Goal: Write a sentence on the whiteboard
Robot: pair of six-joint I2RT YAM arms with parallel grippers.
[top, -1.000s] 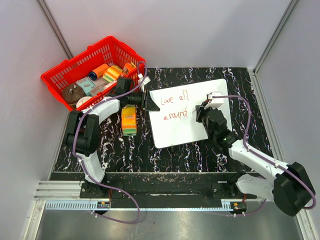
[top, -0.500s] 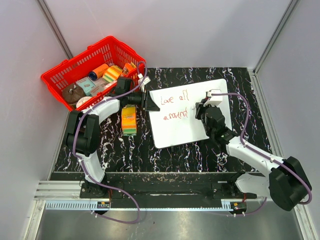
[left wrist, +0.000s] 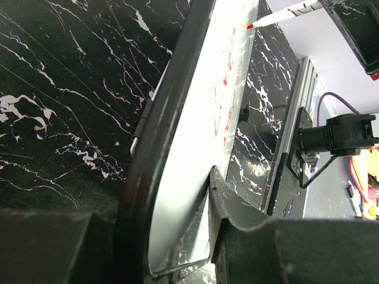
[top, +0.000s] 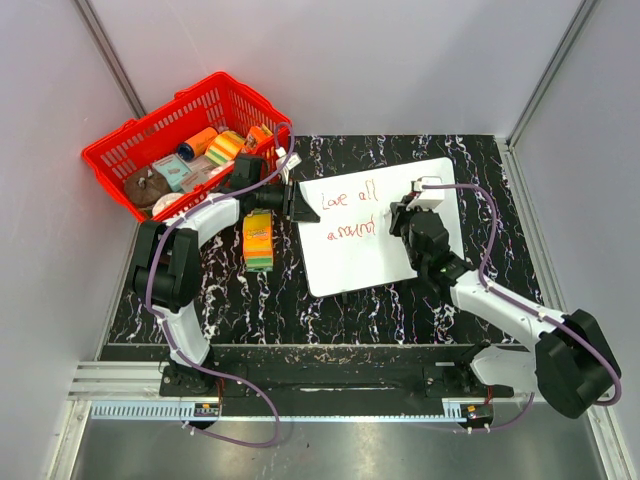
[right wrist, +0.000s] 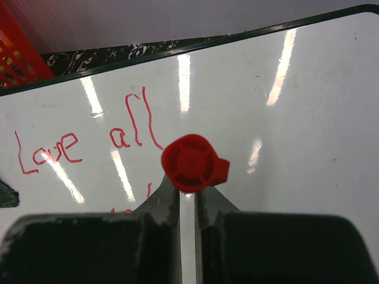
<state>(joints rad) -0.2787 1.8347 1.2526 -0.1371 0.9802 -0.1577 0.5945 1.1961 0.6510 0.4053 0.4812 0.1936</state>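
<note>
Writing step: pen (left wrist: pixel 284 14) seemingly finishing the sentence (top: pixel 350 231); we'd press lightly, stroke evenly.
Left pincer (left wrist: pixel 177 236): pinching the whiteboard (top: pixel 370 265) rim.
Right pincer (right wrist: pixel 188 198): clamped on pen.
Whiteboard: mid-counter (top: pixel 380 300), toward the far-right corner.

Glossy whiteboard (right wrist: pixel 308 106) on a marble-look table (top: pixel 330 310).
The whiteboard is smooth and mirrors light strips; the table is black, white-veined, faintly shiny; the far-left basket (top: pixel 110 183) is red plastic lattice; the pen (right wrist: pixel 192 163) ends in moulded red plastic.
</note>
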